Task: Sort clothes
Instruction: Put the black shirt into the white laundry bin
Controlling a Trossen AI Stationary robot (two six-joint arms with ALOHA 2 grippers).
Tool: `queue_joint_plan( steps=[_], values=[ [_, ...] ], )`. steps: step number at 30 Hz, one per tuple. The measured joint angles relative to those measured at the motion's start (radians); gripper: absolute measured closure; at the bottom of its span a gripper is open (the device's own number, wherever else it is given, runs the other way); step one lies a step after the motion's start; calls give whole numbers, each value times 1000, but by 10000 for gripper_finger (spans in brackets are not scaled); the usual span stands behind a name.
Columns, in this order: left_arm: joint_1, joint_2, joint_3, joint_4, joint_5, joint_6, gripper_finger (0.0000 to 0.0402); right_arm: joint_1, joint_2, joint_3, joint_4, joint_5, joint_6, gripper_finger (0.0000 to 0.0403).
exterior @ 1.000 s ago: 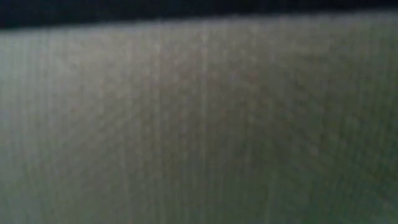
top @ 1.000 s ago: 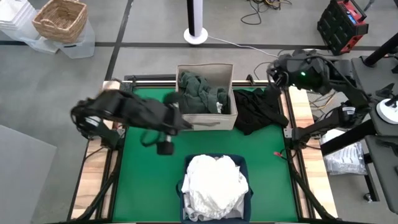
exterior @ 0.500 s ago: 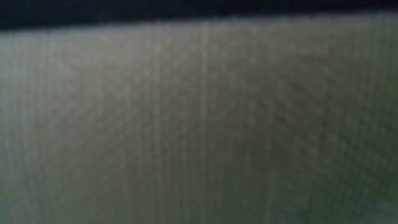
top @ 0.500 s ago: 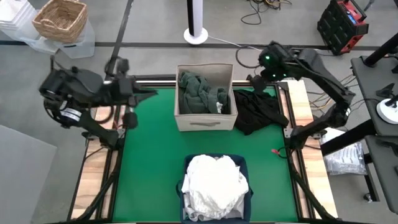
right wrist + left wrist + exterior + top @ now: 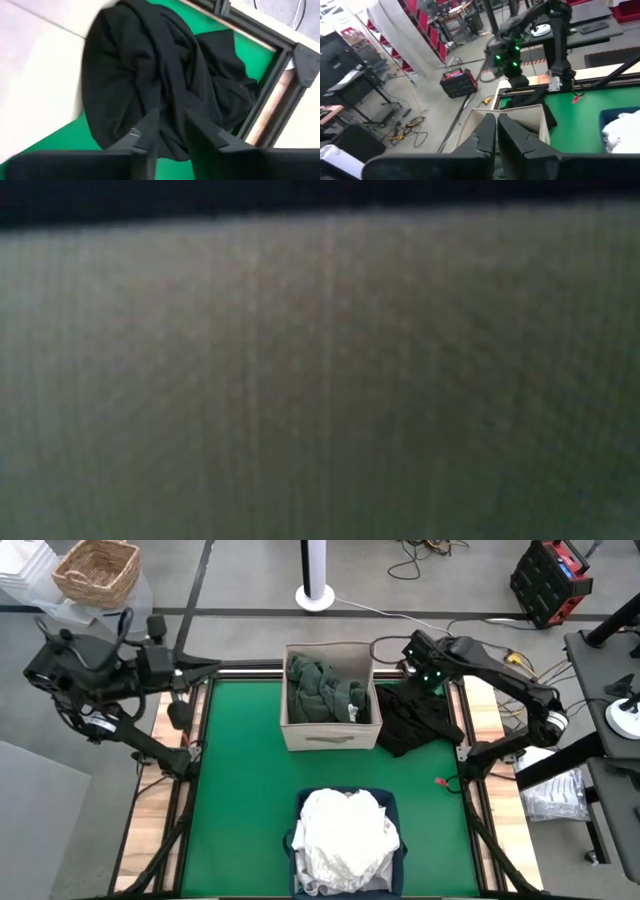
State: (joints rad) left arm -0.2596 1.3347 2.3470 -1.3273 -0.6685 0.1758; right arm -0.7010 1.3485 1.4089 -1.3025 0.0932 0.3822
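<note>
High view: the right gripper (image 5: 412, 658) hangs over the far right corner of the green-covered table (image 5: 240, 790), above the crumpled black fabric garment (image 5: 412, 718) that lies on the mat just beside the beige fabric box (image 5: 330, 732). The right wrist view looks down on this black garment (image 5: 150, 85) past the gripper's own fingers (image 5: 145, 132), which stand slightly parted with nothing between them.

The left gripper (image 5: 177, 700) is parked at the far left edge of the table frame. In the left wrist view its fingers (image 5: 482, 135) sit almost touching, and nothing is held.

Task state, as a judgement: dark olive green garments (image 5: 322, 688) fill the beige fabric box; white garments (image 5: 345, 830) are heaped in the navy blue fabric bin (image 5: 390, 805) at the near edge. The black garment appears to be the only piece left unsorted. The step in hand is therefore the approach to it.

Next move: lower the right gripper onto a raised fold, then close. The cloth is limp and bunched, so a shallow pinch may lift only one layer.

Obstructions: the box wall stands close to the garment, and the table frame corner (image 5: 295, 60) borders it. No empty container for black items is visible. The low view shows only a blurred grey surface.
</note>
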Motion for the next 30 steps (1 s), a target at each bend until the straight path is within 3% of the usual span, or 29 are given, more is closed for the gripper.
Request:
queue_joint_plan(
  steps=[15, 23, 30],
  values=[
    [0, -58, 0, 0, -15, 77, 402, -30, -6, -393, 431, 4, 1, 148],
    [0, -60, 0, -3, -15, 94, 402, -42, -6, -559, 598, -71, -42, 96],
    [0, -50, 0, 3, -14, 98, 402, -42, 1, -683, 761, -76, -60, 79]
  ],
)
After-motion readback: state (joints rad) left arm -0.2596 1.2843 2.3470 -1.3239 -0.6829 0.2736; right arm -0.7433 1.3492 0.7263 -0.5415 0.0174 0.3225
